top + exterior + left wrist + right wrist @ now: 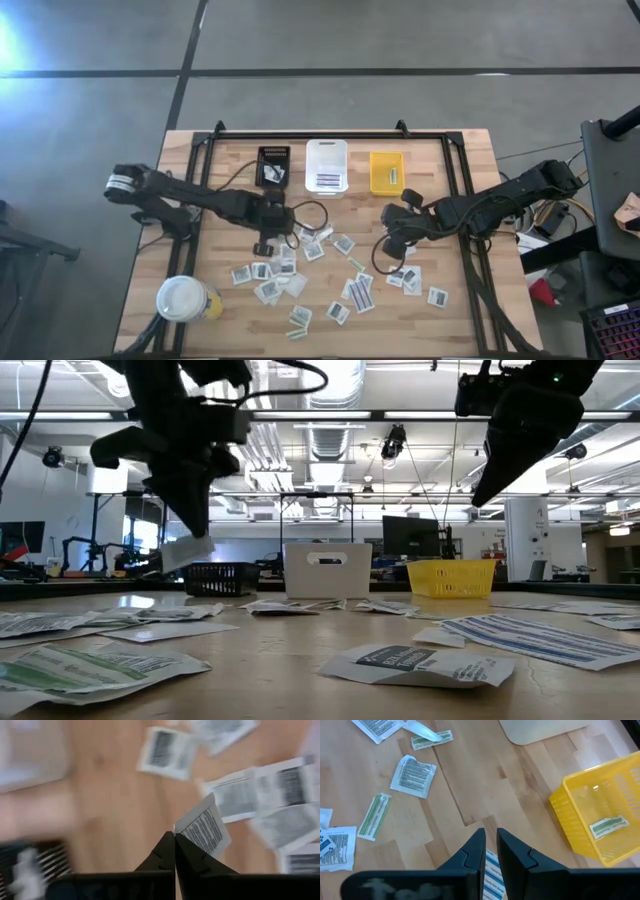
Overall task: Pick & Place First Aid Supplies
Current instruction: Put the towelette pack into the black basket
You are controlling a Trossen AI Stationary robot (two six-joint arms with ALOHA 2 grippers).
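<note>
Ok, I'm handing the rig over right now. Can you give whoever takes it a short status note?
Left gripper: shut on a white packet with dark print, lifted above the table, near the black bin.
Right gripper: fingers close together, a narrow gap showing; holding nothing I can see, hovering near the yellow bin.
Done: black bin, white bin and yellow bin each hold at least one packet.
Left: many loose packets scattered across the wooden table. The lidded cup stands at the left front corner.
</note>
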